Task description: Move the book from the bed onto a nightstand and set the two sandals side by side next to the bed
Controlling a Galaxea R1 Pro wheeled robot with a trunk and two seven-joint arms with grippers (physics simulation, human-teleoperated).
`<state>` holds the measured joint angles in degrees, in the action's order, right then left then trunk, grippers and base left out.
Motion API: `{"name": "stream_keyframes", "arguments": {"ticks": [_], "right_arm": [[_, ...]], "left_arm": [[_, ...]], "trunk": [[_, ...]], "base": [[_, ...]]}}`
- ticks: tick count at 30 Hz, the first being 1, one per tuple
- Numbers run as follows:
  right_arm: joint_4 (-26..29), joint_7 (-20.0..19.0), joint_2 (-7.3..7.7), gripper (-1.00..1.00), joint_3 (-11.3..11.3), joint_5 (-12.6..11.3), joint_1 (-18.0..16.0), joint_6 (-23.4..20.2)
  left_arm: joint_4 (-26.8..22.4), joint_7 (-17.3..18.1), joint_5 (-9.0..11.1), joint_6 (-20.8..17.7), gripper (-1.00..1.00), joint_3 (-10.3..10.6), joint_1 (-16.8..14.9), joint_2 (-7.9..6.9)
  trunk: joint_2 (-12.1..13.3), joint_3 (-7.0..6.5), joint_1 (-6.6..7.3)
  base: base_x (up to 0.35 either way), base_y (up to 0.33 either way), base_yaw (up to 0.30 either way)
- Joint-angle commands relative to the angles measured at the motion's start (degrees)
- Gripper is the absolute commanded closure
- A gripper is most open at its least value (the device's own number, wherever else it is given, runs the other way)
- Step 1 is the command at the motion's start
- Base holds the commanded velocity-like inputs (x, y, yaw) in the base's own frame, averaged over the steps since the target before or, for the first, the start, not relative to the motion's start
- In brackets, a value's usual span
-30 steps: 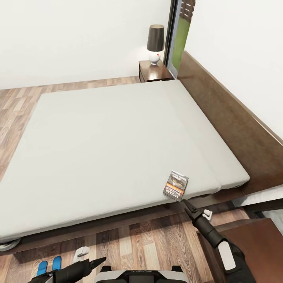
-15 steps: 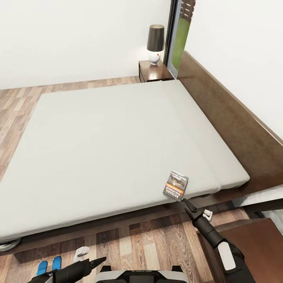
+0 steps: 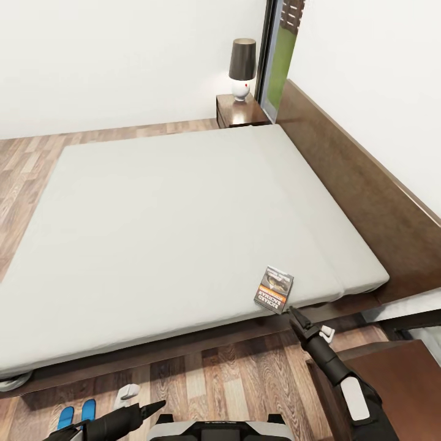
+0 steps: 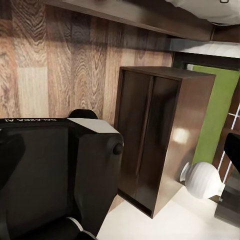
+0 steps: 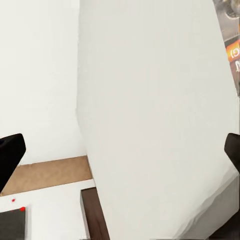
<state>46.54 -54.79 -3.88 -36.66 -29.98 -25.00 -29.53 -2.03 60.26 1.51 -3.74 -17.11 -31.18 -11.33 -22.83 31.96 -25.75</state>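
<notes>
Lying flat on the mattress near the lower right corner of the bed [image 3: 184, 208], the book [image 3: 274, 289] sits just above the right claw [image 3: 294, 316], whose tips stand wide apart in the right wrist view. Two blue sandals [image 3: 76, 414] rest side by side on the floor at lower left, beside the left claw [image 3: 156, 406]; I cannot tell its opening.
</notes>
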Motion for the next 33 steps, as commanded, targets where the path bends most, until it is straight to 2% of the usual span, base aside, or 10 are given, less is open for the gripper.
{"name": "stream_keyframes", "arguments": {"ticks": [1, 2, 3, 6, 8, 14, 20, 26, 29, 33], "right_arm": [[0.0, -0.1, -0.02, -1.0, -0.2, -1.3, 0.0, -0.5], [0.0, -0.2, 0.02, -1.0, -0.1, -3.8, 0.0, -0.6], [0.0, -0.1, 0.06, -1.0, 0.0, -7.4, 0.0, -0.7], [0.0, 0.1, 0.09, -1.0, 0.3, -11.1, 0.0, -0.7], [0.1, 0.2, 0.04, -1.0, 0.4, -11.9, 0.0, -0.6], [0.3, 0.3, -0.06, -1.0, 1.3, -12.6, -0.1, -0.5], [0.1, 0.4, -0.15, -1.0, 3.7, -12.7, -0.1, -0.3], [-0.1, 0.5, -0.24, -1.0, 12.5, -13.0, -0.1, -0.1], [-0.1, 0.5, -0.18, -1.0, 14.1, -13.2, -0.1, 0.0], [-0.1, 0.5, -0.17, -1.0, 14.4, -13.3, -0.1, 0.0]], "left_arm": [[0.0, 0.2, 0.2, -0.4, -1.0, 0.0, 0.0, -0.01], [0.0, 0.2, 0.2, -0.4, -1.0, 0.0, 0.0, -0.01], [0.0, 0.2, 0.2, -0.4, -1.0, 0.0, 0.0, -0.01], [0.0, 0.2, 0.2, -0.4, -1.0, 0.0, 0.0, -0.01], [0.0, 0.2, 0.2, -0.4, -1.0, 0.0, 0.0, -0.04], [0.0, 0.2, 0.2, -0.4, -1.0, -0.1, 0.0, -0.08], [0.0, 0.2, 0.2, -0.4, -1.0, 0.0, 0.0, -0.03], [0.0, 0.2, 0.2, -0.4, -1.0, 0.0, 0.0, -0.01], [0.0, 0.2, 0.2, -0.4, -1.0, 0.0, 0.0, -0.01], [0.0, 0.2, 0.2, -0.4, -1.0, 0.0, 0.0, -0.01]], "trunk": [[-0.1, 0.07, -0.03], [-0.1, 0.07, -0.03], [-0.1, 0.07, -0.03], [-0.1, 0.07, -0.03], [-0.1, 0.07, -0.03], [-0.1, 0.07, -0.03], [-0.1, 0.07, -0.03], [-0.1, 0.07, -0.03], [-0.1, 0.07, -0.03], [-0.1, 0.07, -0.03]], "base": [[0.0, 0.0, 0.0], [0.0, 0.0, 0.0], [0.0, 0.0, 0.0], [0.0, 0.0, 0.0], [0.0, 0.0, 0.0], [0.0, 0.0, 0.0], [0.0, 0.0, 0.0], [0.0, 0.0, 0.0], [0.0, 0.0, 0.0], [0.0, 0.0, 0.0]]}}
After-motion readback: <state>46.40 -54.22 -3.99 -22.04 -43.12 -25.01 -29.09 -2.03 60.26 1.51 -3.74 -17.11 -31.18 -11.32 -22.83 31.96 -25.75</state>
